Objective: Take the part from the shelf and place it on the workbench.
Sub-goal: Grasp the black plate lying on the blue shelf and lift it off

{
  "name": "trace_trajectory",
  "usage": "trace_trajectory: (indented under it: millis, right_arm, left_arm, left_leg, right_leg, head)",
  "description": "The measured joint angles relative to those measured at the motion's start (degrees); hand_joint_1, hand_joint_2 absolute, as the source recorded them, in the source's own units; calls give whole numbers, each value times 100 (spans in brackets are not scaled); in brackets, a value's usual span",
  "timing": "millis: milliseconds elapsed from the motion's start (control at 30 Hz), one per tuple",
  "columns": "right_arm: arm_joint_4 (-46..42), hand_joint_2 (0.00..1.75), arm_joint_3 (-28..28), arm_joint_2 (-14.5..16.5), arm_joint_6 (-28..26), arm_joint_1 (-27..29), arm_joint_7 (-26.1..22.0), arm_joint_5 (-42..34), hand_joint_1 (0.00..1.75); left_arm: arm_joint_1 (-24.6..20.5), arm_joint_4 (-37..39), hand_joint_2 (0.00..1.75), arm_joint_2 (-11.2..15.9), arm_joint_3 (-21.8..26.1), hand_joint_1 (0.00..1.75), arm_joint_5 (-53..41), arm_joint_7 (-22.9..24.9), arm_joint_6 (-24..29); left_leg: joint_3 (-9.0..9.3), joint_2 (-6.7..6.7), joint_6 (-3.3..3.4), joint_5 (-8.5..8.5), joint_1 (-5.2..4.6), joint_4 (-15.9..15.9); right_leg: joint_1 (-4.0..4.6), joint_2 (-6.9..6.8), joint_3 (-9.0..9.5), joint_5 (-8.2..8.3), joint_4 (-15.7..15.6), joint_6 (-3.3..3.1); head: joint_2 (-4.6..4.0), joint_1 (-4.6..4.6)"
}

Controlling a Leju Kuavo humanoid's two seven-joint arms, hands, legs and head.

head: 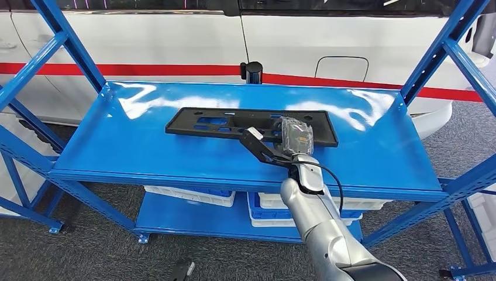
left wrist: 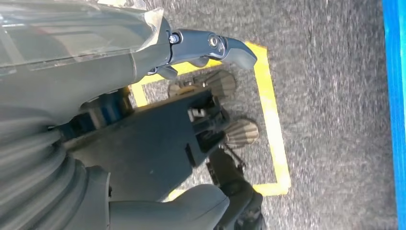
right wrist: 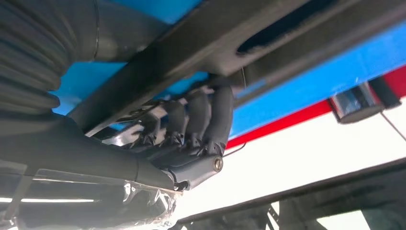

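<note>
On the blue shelf (head: 374, 155) your black part (head: 234, 124) lies flat on the top level, and your right hand (head: 295, 136) rests at its near edge with dark fingers (right wrist: 206, 115) curled around that edge, grasping it. Your left hand (left wrist: 210, 52) hangs over grey carpet and a yellow floor marking (left wrist: 275, 124), fingers open with nothing in them.

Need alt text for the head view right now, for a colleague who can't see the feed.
The right robot hand reaches onto a blue shelf with its fingers at the near edge of a long black plastic part lying flat there. Behind the shelf stands a white vehicle with a red stripe.
</note>
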Motion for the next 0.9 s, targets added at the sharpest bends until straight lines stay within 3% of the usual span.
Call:
trace_trajectory:
  millis: [533, 900]
  right_arm:
    - [-127, 175, -181, -193, -79, 27, -61, 43, 175]
    - [-228, 175, -243, -167, -260, 91, -77, 203, 175]
  left_arm:
    - [0, -7, 175, -3, -7, 0, -42, 174, -645]
    - [2, -7, 175, 32, -4, 0, 137, 219, -412]
  left_leg:
    - [12, -2, 2, -1, -5, 1]
    - [-2, 1, 2, 0, -1, 1]
  right_leg:
    - [0, -1, 17, 0, -5, 0]
    - [0, 0, 20, 1, -4, 0]
  head:
    - [0, 0]
    - [0, -1]
